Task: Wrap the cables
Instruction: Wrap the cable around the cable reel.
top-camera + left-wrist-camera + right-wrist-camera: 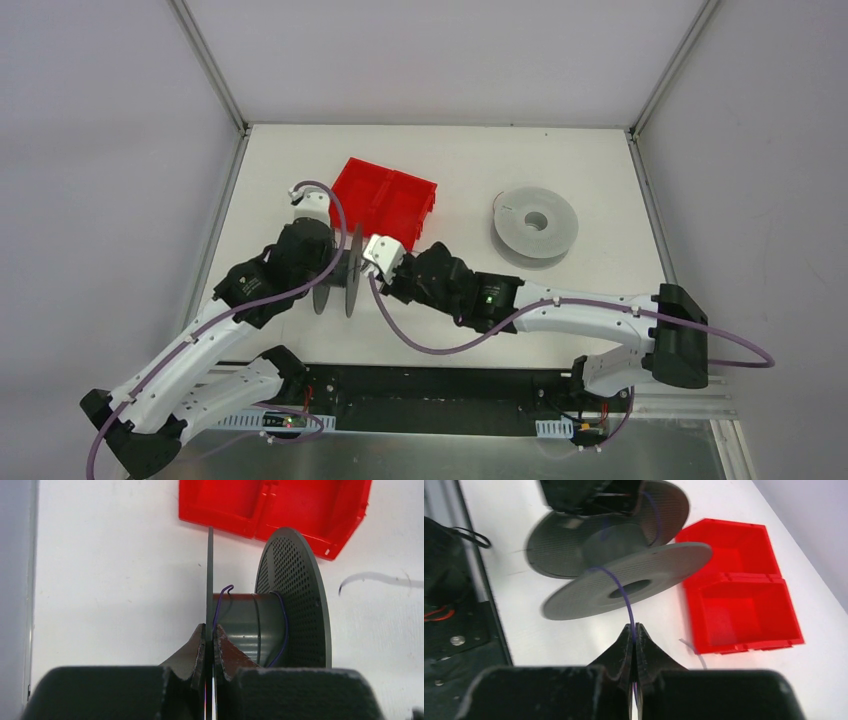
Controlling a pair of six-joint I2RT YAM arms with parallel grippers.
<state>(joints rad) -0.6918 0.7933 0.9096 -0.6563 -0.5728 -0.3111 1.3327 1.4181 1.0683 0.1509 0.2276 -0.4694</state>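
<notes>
A dark grey perforated spool [340, 272] is held up in the air over the left part of the table. My left gripper [210, 632] is shut on the rim of its near flange [210, 570]. A hair-thin purple cable [218, 605] lies over the hub [245, 625] and loops round it. In the right wrist view this cable [624, 592] runs from the spool [589, 592] over the flange edge into my right gripper [634, 627], which is shut on it. In the top view the right gripper [372, 262] sits right beside the spool.
A red two-compartment bin [385, 200] lies just behind the spool. A light grey spool [535, 225] lies flat at the back right. A thin pale strand [372, 576] lies on the table right of the dark spool. Thick purple cords run along both arms.
</notes>
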